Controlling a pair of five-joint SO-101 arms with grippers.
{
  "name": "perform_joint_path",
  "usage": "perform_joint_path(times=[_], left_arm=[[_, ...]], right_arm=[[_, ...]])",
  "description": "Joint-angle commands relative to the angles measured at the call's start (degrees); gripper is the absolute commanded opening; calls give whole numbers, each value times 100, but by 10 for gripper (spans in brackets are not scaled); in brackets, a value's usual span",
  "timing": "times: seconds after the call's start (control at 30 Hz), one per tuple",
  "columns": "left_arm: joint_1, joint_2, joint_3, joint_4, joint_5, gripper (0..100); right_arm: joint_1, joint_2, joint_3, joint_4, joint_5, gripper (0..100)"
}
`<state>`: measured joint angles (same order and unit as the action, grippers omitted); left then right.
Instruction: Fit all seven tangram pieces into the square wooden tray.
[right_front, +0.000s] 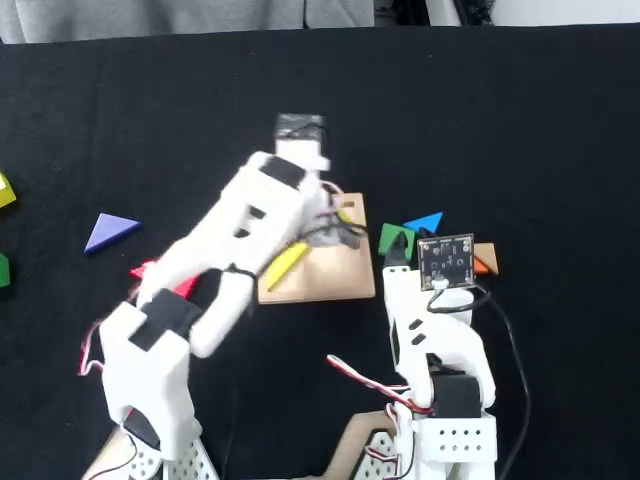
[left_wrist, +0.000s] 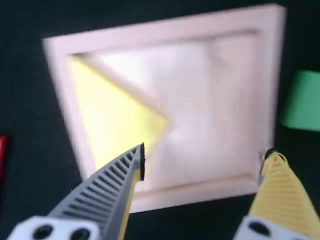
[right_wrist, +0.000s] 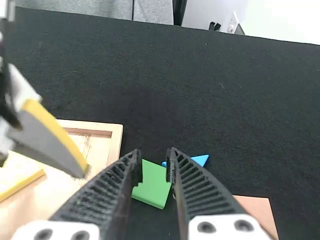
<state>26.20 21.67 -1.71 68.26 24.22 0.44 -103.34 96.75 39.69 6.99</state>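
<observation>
The square wooden tray (right_front: 345, 280) (left_wrist: 240, 90) (right_wrist: 107, 135) lies mid-table with a yellow triangle (right_front: 285, 262) (left_wrist: 115, 120) inside, along one side. My left gripper (left_wrist: 205, 160) hangs open over the tray with nothing between its fingers; one of its fingers (right_wrist: 47, 140) appears in the right wrist view. Just right of the tray, my right gripper (right_wrist: 154, 155) stands narrowly open above a green piece (right_front: 395, 238) (right_wrist: 152, 187) (left_wrist: 302, 100). A blue triangle (right_front: 425, 222) (right_wrist: 192, 160) and an orange piece (right_front: 484, 260) (right_wrist: 257, 212) lie beside it.
Left of the tray lie a purple-blue triangle (right_front: 110, 230) and a red piece (right_front: 150, 272), partly under the left arm. A yellow piece (right_front: 5, 190) and a green one (right_front: 3, 268) sit at the table's left edge. The far half of the black cloth is bare.
</observation>
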Motion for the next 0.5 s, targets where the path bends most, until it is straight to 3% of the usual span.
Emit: perform_joint_path(times=[0.0, 0.13, 0.47], left_arm=[[391, -281, -224, -475, -79, 368], [391, 9, -233, -1020, -70, 368], [330, 615, -488, -1029, -70, 368]], right_arm=[[88, -514, -22, -149, 62, 96], [88, -514, -22, -149, 62, 96], [88, -514, -22, -149, 62, 96]])
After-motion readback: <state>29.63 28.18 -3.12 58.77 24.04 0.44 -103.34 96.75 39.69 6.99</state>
